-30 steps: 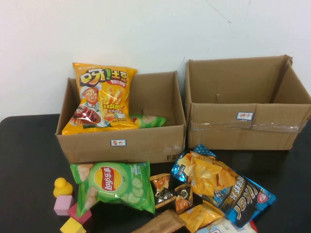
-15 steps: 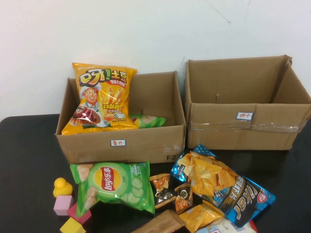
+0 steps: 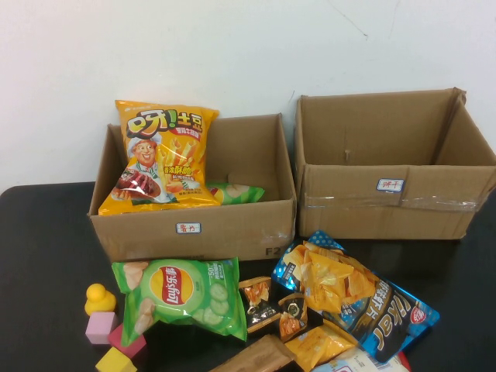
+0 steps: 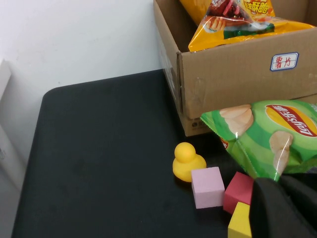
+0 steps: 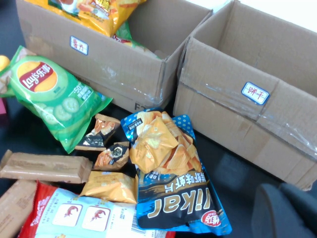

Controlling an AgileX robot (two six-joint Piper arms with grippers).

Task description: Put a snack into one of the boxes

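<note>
Two open cardboard boxes stand at the back: the left box (image 3: 232,229) holds a yellow fries bag (image 3: 159,155) and a green bag (image 3: 235,192); the right box (image 3: 364,209) looks empty. On the black table in front lie a green Lay's bag (image 3: 182,294), a blue-black chips bag (image 3: 356,298), small dark packets (image 3: 271,306), an orange packet (image 3: 319,345) and a brown bar (image 3: 256,356). Neither arm shows in the high view. My left gripper (image 4: 285,206) hangs shut near the Lay's bag (image 4: 270,136). My right gripper (image 5: 285,208) is shut, beside the chips bag (image 5: 168,173).
A yellow toy duck (image 3: 99,298), a pink cube (image 3: 101,327), a red cube (image 3: 128,341) and a yellow cube (image 3: 115,360) sit at the front left. A red-and-white pack (image 5: 84,213) lies at the front edge. A white wall stands behind the boxes.
</note>
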